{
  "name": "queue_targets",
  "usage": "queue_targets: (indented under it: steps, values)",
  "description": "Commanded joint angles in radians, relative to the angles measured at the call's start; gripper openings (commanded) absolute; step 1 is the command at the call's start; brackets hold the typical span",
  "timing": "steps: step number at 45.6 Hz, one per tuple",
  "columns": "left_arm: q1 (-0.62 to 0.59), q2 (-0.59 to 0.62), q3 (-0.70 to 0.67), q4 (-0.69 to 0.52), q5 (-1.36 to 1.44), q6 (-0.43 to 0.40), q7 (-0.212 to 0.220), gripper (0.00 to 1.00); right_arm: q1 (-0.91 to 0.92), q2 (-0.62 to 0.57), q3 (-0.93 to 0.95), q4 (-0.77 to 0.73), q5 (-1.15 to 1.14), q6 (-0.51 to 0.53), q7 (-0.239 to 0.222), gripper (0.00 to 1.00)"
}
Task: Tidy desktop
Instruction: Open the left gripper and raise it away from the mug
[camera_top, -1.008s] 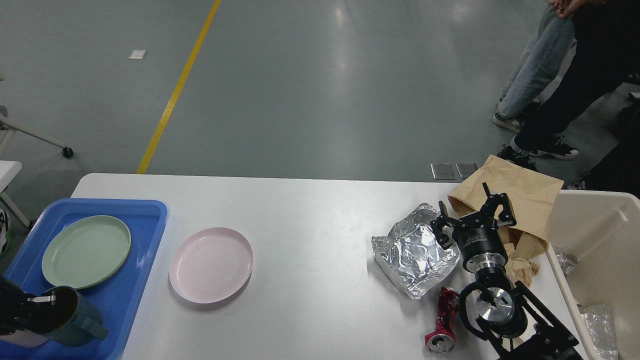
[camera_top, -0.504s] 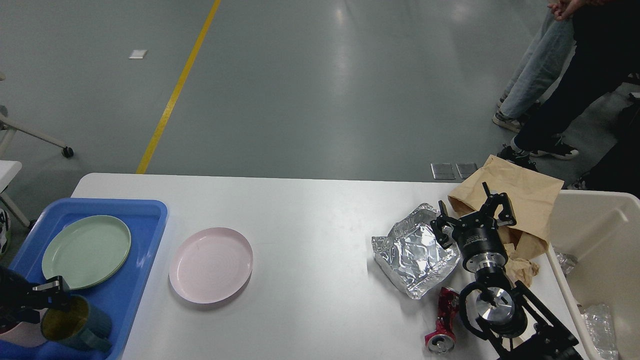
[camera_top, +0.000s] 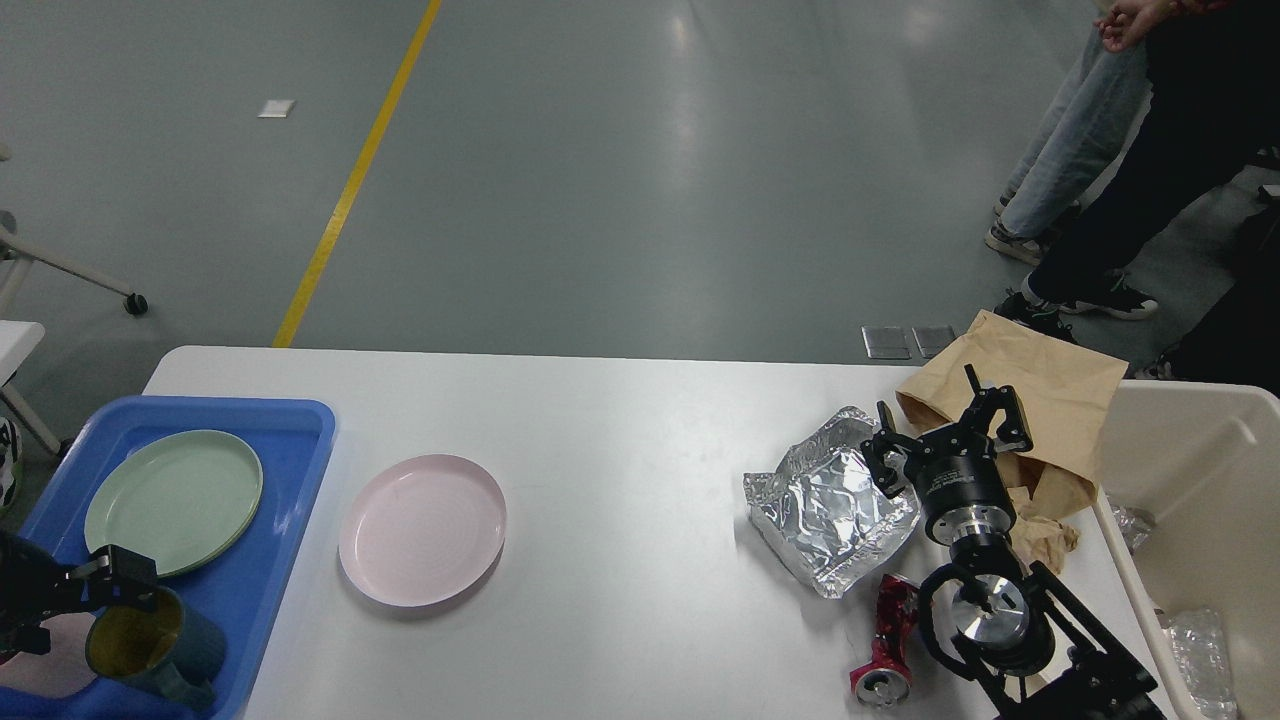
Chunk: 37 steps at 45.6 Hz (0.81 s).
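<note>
The white desktop (camera_top: 620, 450) holds a pink plate (camera_top: 422, 528), a crumpled foil tray (camera_top: 835, 500), a crushed red can (camera_top: 890, 640) and a brown paper bag (camera_top: 1040, 380). A blue tray (camera_top: 290, 420) on its left end holds a green plate (camera_top: 172, 502) and a teal mug (camera_top: 150, 645) with a yellow inside. My left gripper (camera_top: 75, 610) is open just left of the mug, one finger by its rim. My right gripper (camera_top: 945, 425) is open and empty, above the gap between the foil tray and the paper bag.
A beige bin (camera_top: 1200, 450) stands off the right end of the table with clear plastic bottles (camera_top: 1195, 640) inside. People's legs (camera_top: 1080, 150) are at the far right. A pink item (camera_top: 40, 670) lies at the tray's near left corner.
My left gripper has let go of the teal mug, which now stands in the blue tray, and has drawn a little away from it. The right arm has not moved.
</note>
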Motion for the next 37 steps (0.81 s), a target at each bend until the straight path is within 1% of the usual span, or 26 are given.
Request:
queue_targets:
  steps: [1,4,8,12,16,21,25,32,37]
  values:
    - [-0.012,-0.002,0.005,-0.011,-0.002,-0.006,0.0,0.95,0.001,0.0,0.0,-0.001,0.0,0.0,0.0,1.0]
    - [-0.053,0.0,0.018,-0.014,-0.002,-0.043,0.0,0.96,0.001,0.0,0.0,0.0,0.0,0.0,0.0,1.0]
    - [-0.132,0.0,0.057,-0.015,-0.003,-0.152,0.001,0.96,0.001,0.0,0.0,0.0,0.0,0.0,0.0,1.0]
    - [-0.239,-0.005,0.12,-0.017,-0.012,-0.239,-0.002,0.96,0.001,0.0,0.0,0.0,0.0,0.0,0.0,1.0]
    - [-0.357,-0.046,0.202,-0.038,-0.044,-0.296,-0.002,0.96,0.001,0.0,0.0,0.0,0.0,0.0,0.0,1.0]
    - [-0.51,-0.135,0.328,-0.077,-0.121,-0.336,0.0,0.96,-0.001,0.0,0.0,-0.001,0.0,0.0,0.0,1.0]
    - [-0.633,-0.218,0.403,-0.127,-0.207,-0.339,0.003,0.96,0.001,0.0,0.0,0.0,0.0,0.0,0.0,1.0]
    - [-0.831,-0.386,0.442,-0.264,-0.304,-0.339,0.004,0.96,0.001,0.0,0.0,0.0,0.0,0.0,0.0,1.0]
    - [-0.932,-0.52,0.439,-0.337,-0.429,-0.339,0.006,0.96,-0.001,0.0,0.0,0.0,0.0,0.0,0.0,1.0]
